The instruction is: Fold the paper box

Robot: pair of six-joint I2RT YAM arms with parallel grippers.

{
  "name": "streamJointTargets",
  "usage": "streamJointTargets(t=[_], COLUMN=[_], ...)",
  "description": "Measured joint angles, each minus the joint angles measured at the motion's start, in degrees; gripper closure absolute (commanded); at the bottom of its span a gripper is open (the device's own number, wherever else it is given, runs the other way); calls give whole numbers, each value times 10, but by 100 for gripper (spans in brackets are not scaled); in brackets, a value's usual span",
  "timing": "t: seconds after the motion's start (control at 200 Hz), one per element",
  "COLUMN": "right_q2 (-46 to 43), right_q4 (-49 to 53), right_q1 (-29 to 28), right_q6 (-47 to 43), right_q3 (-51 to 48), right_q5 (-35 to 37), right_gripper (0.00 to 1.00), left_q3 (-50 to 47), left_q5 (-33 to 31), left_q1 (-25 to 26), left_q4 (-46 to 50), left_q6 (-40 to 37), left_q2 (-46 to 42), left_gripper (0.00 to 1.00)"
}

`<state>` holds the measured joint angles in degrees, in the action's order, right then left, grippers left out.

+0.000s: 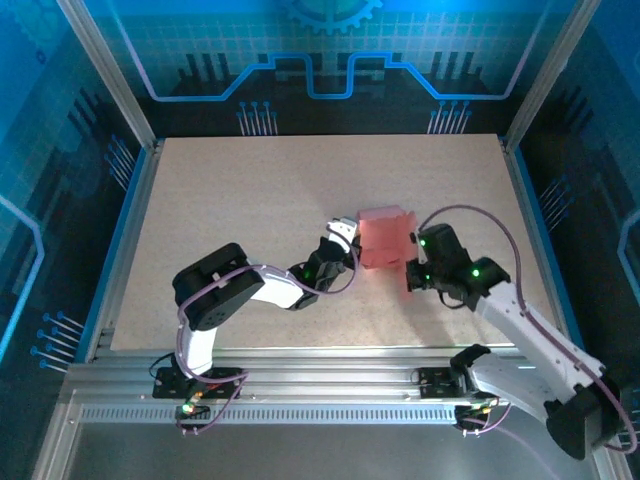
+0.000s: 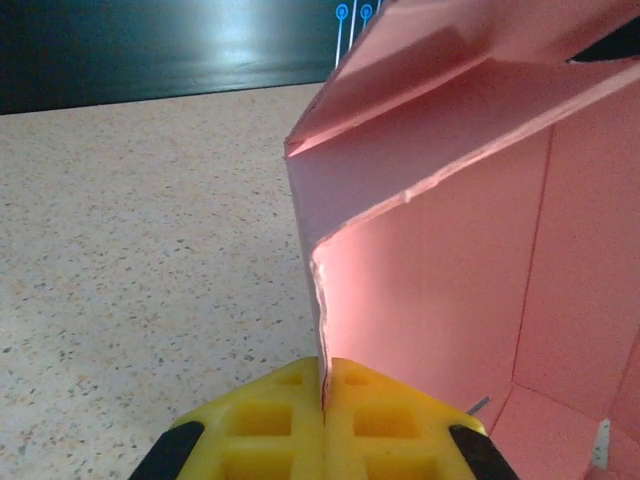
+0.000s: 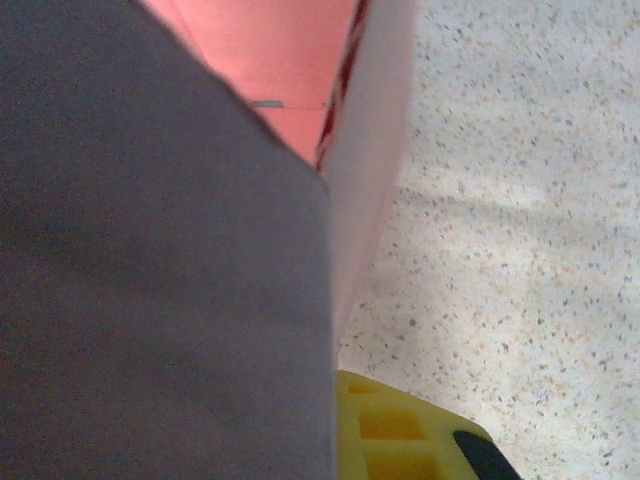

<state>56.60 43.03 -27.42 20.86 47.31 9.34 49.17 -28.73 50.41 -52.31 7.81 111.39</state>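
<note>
We see the paper box [image 1: 385, 238], partly formed, just off the centre of the tabletop [image 1: 250, 190], toward 3 o'clock. The left end effector [image 2: 324, 400], at the box's 9 o'clock, is clamped on a wall edge. The right end effector [image 1: 413, 268], at 4 o'clock, is closed. A blurred grey mass [image 3: 150, 280] hides whether it pinches card, beside one yellow finger [image 3: 400, 432].

The bench [image 1: 220, 200] has a pale, speckled top with a blue border along its sides. The paper box [image 1: 386, 238], pink and partly open, sits on it between the two tools. It is just right of the left tool [image 1: 345, 236] and just left of the right tool [image 1: 414, 264], touching both.
</note>
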Motion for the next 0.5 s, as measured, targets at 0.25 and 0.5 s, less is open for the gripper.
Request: streamJointTargets(t=[0.25,0.5], right_q2=[119,220], right_q4=[47,93], right_q1=[-7,12], right_q6=[-39,-80], right_q3=[172,288], right_q5=[-28,-73], right_gripper=[100,100], left_q3=[24,17], left_q5=[35,78], left_q1=[-6,-24], left_q4=[106,153], left_q6=[50,103], left_q2=[-22,-42], left_gripper=[55,44])
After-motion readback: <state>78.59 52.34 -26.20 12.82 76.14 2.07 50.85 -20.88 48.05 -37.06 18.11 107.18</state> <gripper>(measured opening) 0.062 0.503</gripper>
